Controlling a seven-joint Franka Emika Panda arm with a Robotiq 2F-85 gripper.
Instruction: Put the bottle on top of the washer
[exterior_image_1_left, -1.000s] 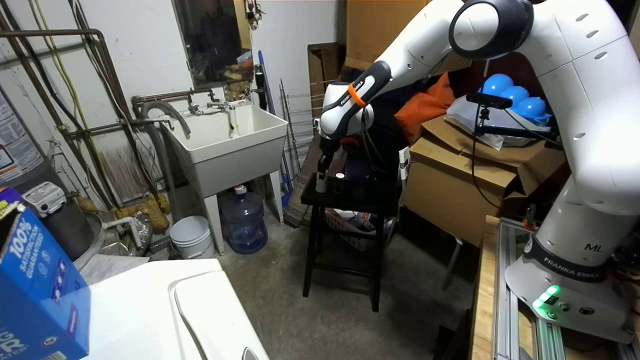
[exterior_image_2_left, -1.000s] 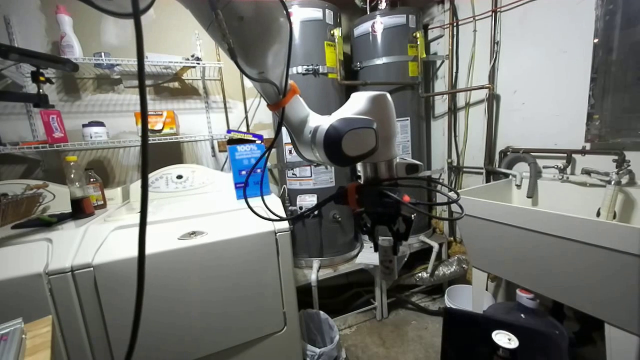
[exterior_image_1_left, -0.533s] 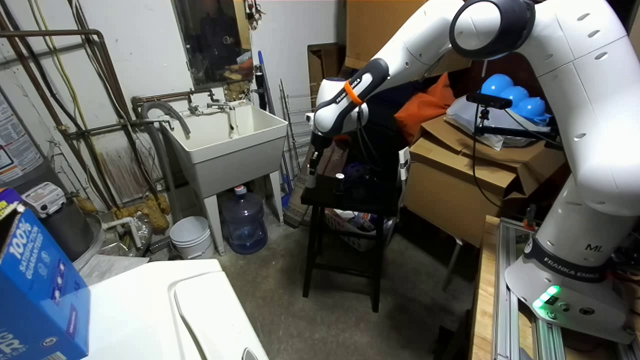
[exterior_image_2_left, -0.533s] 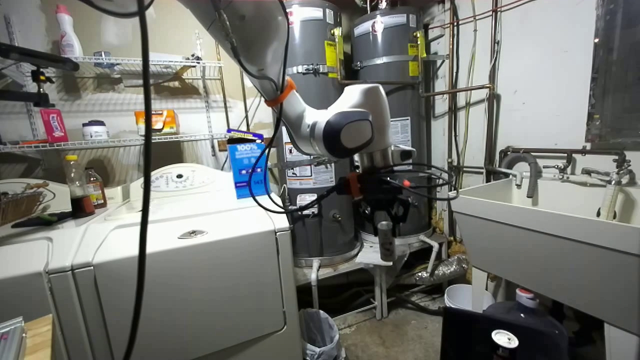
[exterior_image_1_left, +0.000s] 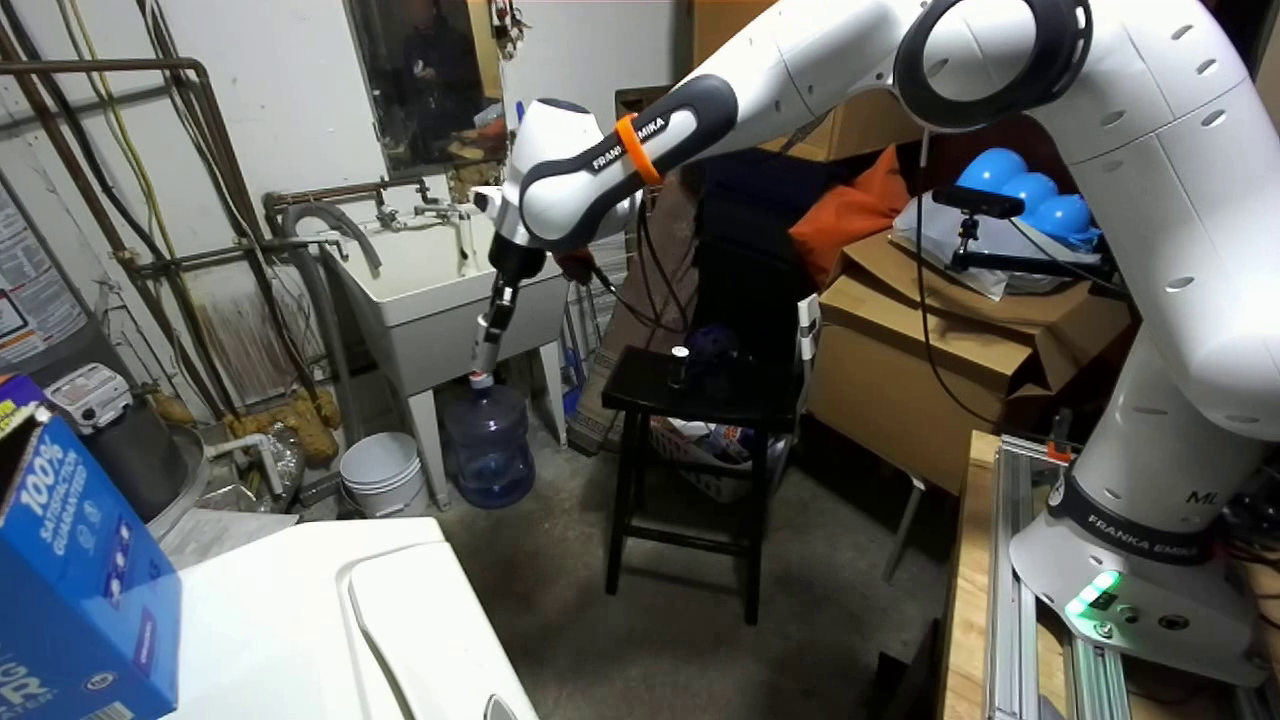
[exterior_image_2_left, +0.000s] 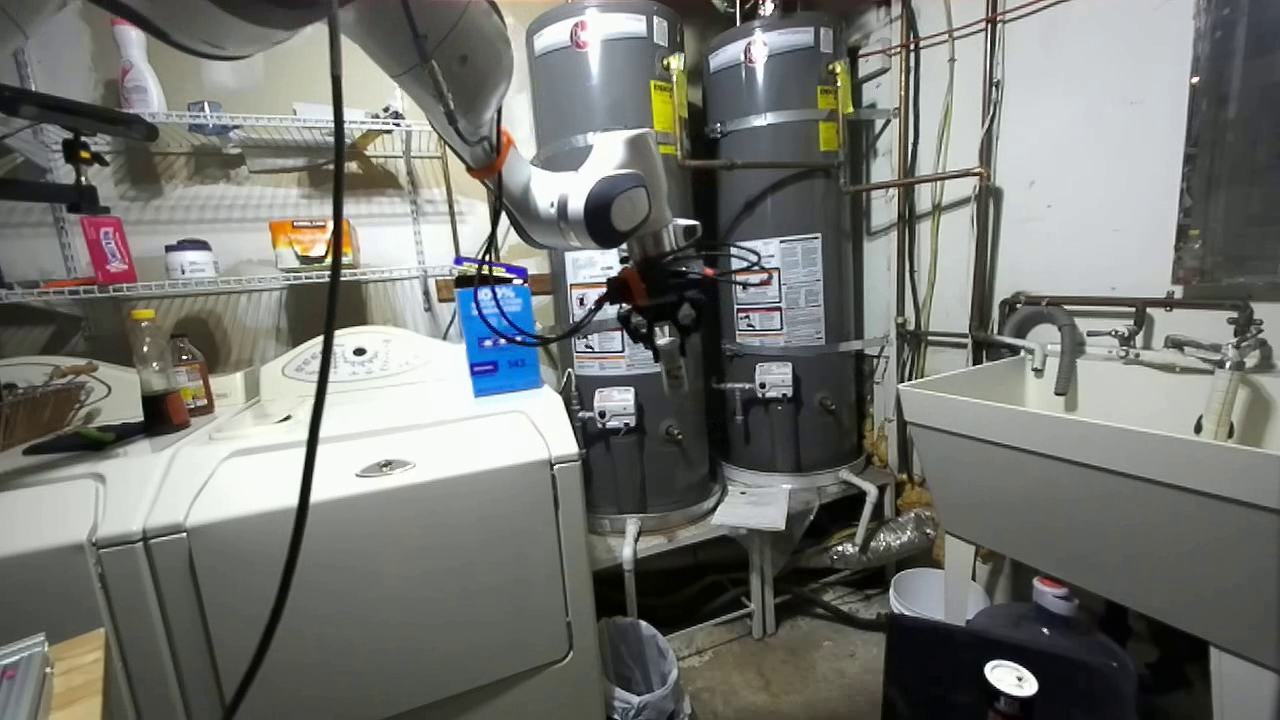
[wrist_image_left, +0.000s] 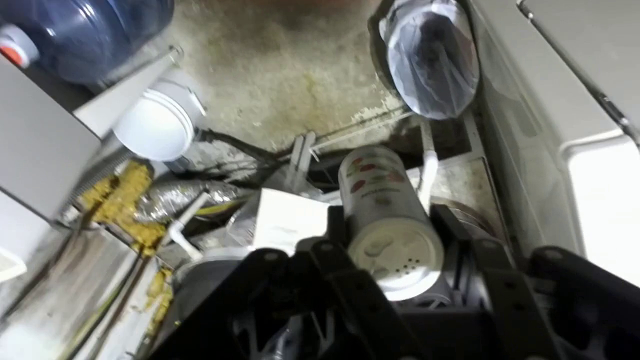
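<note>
The bottle (wrist_image_left: 380, 210) is a white cylinder with red fruit prints and a pale shaker lid with small holes. My gripper (wrist_image_left: 392, 225) is shut on it, one finger on each side near the lid. In both exterior views the gripper (exterior_image_1_left: 497, 312) (exterior_image_2_left: 662, 335) holds the bottle (exterior_image_1_left: 486, 352) (exterior_image_2_left: 673, 368) in mid-air, slightly tilted. The washer (exterior_image_2_left: 380, 560) is the white appliance left of the gripper; its glossy top shows in an exterior view (exterior_image_1_left: 280, 610) and its edge at the right of the wrist view (wrist_image_left: 530, 100). The bottle is beside the washer, not over it.
A blue box (exterior_image_2_left: 503, 345) stands on the washer's back corner. A utility sink (exterior_image_1_left: 470, 310), a water jug (exterior_image_1_left: 490, 445) and a black stool (exterior_image_1_left: 720, 395) with a small white-capped container (exterior_image_1_left: 679, 367) are nearby. Grey water heaters (exterior_image_2_left: 640, 450) stand behind the gripper. A lined bin (wrist_image_left: 432, 60) sits beside the washer.
My gripper has lifted the bottle from the stool's edge and carried it up and left in both exterior views, nearer the washer. The gripper stays shut on the bottle.
</note>
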